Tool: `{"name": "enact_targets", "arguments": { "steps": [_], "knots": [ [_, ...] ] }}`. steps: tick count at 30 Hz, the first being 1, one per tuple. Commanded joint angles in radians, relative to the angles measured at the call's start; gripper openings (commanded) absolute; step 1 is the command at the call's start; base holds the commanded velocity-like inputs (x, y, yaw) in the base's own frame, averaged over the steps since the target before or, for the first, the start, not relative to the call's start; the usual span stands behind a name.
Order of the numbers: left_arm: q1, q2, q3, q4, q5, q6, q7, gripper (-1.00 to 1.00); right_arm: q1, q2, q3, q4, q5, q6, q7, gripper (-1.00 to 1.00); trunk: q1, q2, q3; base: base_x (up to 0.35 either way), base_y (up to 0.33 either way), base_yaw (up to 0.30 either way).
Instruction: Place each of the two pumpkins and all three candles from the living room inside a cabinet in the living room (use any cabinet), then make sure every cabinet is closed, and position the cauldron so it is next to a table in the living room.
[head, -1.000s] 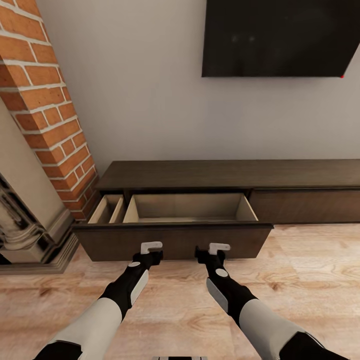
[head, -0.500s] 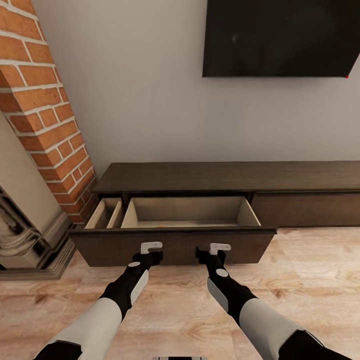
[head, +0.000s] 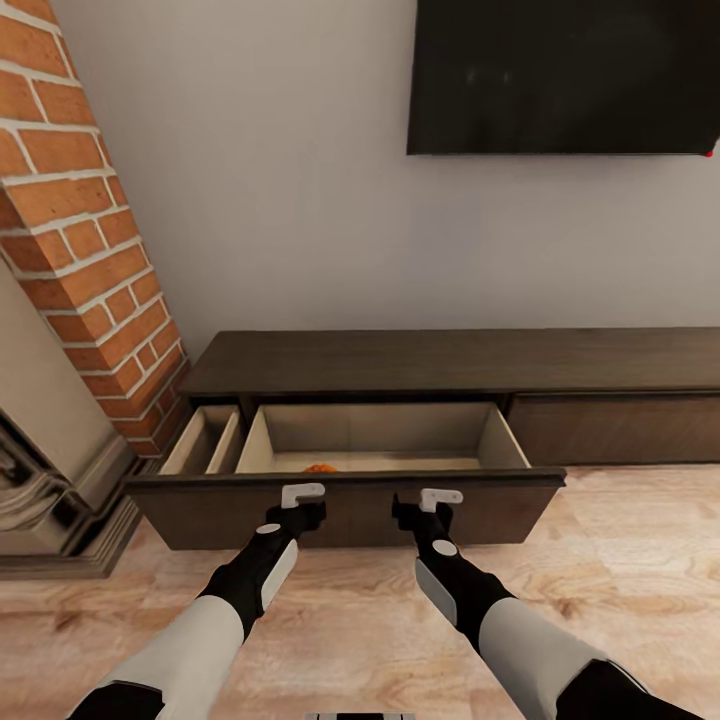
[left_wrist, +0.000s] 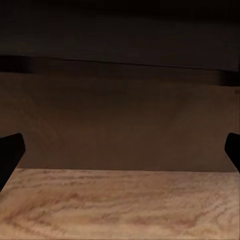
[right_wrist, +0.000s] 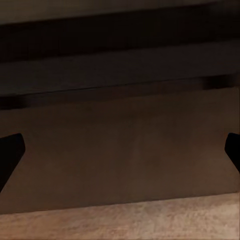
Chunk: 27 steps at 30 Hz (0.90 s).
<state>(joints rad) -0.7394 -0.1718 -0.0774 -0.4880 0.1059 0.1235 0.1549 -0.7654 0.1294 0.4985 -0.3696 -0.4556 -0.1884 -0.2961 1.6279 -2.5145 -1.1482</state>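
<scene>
Wood floor (head: 620, 560) runs up to a grey wall with a black screen (head: 565, 75) on it. Low against that wall sits the long brown cabinet (head: 450, 360). Its wide drawer (head: 345, 505) is pulled out. A bit of orange pumpkin (head: 319, 467) peeks up inside, near the front. Both grippers sit right by the drawer front. The left gripper (head: 302, 492) is spread wide and holds nothing. The right gripper (head: 440, 495) is spread wide too and holds nothing. Red bricks (head: 85, 240) stand to the left.
</scene>
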Motion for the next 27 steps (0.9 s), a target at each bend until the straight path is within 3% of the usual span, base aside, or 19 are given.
{"name": "enact_targets", "arguments": {
  "steps": [1,19,27],
  "knots": [
    [0.0,0.0,0.0,0.0,0.0,0.0,0.0,1.0,0.0,0.0,0.0,0.001,0.0,0.0,0.001,1.0,0.0,0.0,0.0,0.092,0.0,0.0],
    [0.0,-0.002,0.0,-0.001,0.0,0.0,0.0,1.0,0.0,-0.002,0.0,0.003,0.0,-0.022,0.0,1.0,0.0,0.0,0.0,0.114,0.0,0.0],
    [0.0,-0.002,0.001,-0.001,0.0,0.002,0.0,1.0,0.0,-0.001,0.0,0.003,0.0,-0.022,0.0,1.0,0.0,0.0,0.0,0.292,0.0,0.0]
  ]
}}
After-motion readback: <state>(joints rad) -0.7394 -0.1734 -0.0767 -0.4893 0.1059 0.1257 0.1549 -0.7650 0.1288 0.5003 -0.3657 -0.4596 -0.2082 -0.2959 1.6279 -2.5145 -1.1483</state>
